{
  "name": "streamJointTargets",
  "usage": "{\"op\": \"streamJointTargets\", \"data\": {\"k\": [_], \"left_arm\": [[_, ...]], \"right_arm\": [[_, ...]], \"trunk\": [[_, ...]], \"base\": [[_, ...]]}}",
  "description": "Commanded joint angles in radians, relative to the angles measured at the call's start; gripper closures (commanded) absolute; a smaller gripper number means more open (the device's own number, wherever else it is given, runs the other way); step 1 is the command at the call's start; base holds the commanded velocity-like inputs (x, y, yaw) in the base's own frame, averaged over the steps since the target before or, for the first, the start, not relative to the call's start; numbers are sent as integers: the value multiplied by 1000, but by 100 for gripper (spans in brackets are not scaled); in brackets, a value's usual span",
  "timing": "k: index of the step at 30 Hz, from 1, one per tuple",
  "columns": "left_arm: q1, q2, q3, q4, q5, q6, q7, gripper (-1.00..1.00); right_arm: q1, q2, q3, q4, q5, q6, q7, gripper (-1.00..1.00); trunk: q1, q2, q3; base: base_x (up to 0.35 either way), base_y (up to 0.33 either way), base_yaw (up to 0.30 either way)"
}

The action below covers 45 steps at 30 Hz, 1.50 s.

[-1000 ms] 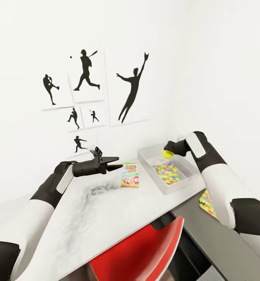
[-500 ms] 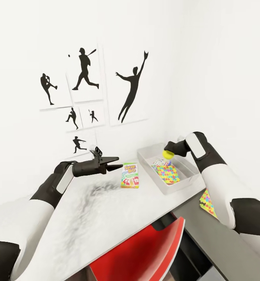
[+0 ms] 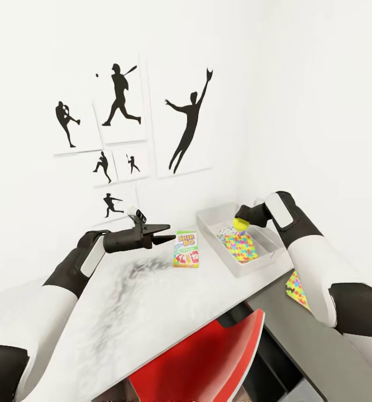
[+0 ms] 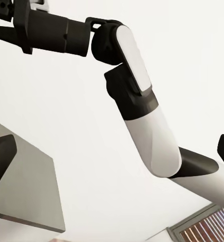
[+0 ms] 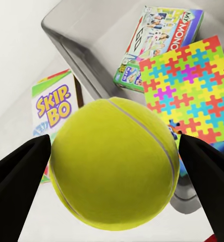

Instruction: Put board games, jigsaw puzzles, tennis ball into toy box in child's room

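A white-walled corner hung with black silhouettes of ball players backs the pale grey worktop [image 3: 152, 301]. At its far end sits the wide, shallow, pale grey toy box [image 3: 208, 234], already holding a multicoloured jigsaw puzzle sheet [image 3: 239, 245] and a printed Monopoly board game box [image 5: 160, 40]. Left to store, by my judgement: the green-and-orange Skip-Bo board game box [image 3: 186, 249] lying just beside the tray, a second jigsaw sheet [image 3: 296, 290] on the lower dark top, and the yellow-green tennis ball [image 3: 241, 223], clamped in the right gripper [image 3: 243, 216] above the tray. The left gripper [image 3: 165, 233] hovers empty, fingers apart.
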Motion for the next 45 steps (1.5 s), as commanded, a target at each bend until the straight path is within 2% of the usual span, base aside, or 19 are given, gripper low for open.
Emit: {"op": "streamJointTargets", "data": {"k": [1, 16, 30, 45], "left_arm": [[-1, 1, -2, 0, 4, 8, -2, -100], [-1, 1, -2, 0, 3, 7, -2, -100], [-1, 1, -2, 0, 3, 7, -2, -100], [-1, 1, -1, 0, 3, 7, -2, -100]], "right_arm": [[-1, -1, 6, -1, -10, 1, -9, 100], [-1, -2, 6, -1, -12, 0, -9, 100], [-1, -1, 8, -1, -12, -2, -9, 100], [-1, -2, 6, -1, -12, -2, -8, 100]], "trunk": [[1, -2, -4], [1, -2, -27], [1, -2, -27], [1, -2, -27]], "base": [[0, -48, 0], [0, -66, 0], [0, -2, 0], [0, -113, 0]]}}
